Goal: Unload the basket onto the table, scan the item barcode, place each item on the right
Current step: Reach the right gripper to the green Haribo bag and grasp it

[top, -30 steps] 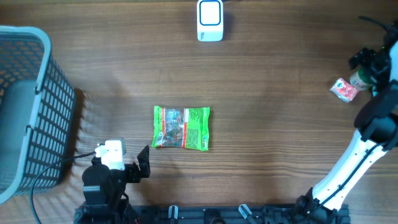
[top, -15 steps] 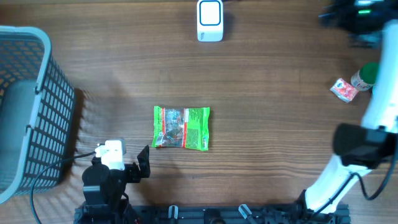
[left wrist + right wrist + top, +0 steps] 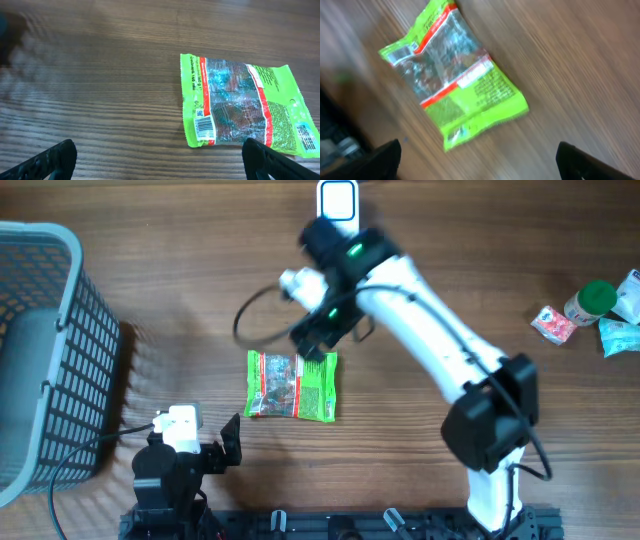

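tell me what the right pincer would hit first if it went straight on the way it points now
Most likely the green snack packet, lying flat on the wooden table just ahead of the open right pincer. Depth is unclear, so it might touch bare wood beside the packet's edge instead.

The whole setting is a wooden table (image 3: pixel 180 270), mid-brown with a fine darker grain that runs left to right across the overhead view. A grey mesh basket (image 3: pixel 88 370) stands at its left edge, partly cut off by the frame, its rim a paler blue-grey than its walls. Just right of the basket a soft, striped shadow (image 3: pixel 140 375) of the mesh lies on the wood, so the light comes from the basket's far side and from above. Away from the basket the surface is evenly and mildly lit, with faint shadows only. In the left wrist view the same board (image 3: pixel 100 75) shows a pale sheen along its grain; in the right wrist view the wood (image 3: pixel 570 60) is blurred.
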`<state>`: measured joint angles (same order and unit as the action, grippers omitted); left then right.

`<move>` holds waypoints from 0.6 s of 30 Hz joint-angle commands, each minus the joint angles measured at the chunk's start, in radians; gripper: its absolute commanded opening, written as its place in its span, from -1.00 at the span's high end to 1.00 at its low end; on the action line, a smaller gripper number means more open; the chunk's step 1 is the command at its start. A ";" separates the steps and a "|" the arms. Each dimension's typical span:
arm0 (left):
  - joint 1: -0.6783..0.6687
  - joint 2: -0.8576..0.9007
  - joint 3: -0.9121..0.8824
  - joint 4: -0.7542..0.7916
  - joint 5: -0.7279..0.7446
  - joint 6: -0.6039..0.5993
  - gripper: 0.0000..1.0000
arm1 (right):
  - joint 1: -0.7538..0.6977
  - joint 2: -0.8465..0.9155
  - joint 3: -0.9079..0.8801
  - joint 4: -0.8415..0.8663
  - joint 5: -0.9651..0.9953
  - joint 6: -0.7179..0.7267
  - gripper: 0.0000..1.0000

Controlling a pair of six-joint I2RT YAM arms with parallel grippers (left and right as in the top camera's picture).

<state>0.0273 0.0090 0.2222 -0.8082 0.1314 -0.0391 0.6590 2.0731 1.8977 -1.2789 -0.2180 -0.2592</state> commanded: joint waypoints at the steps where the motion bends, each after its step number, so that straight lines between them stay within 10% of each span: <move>1: 0.004 -0.003 -0.002 0.002 -0.002 0.002 -1.00 | 0.082 0.005 -0.160 0.135 0.155 0.042 -0.99; 14: 0.004 -0.003 -0.002 0.003 -0.002 0.002 -1.00 | 0.130 0.018 -0.573 0.652 0.271 0.053 -0.93; 18: 0.004 -0.003 -0.002 0.002 -0.002 0.002 -1.00 | 0.129 0.031 -0.591 0.642 0.270 0.098 0.59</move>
<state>0.0273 0.0090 0.2222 -0.8082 0.1314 -0.0391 0.7948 2.0445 1.3666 -0.6189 -0.0326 -0.2020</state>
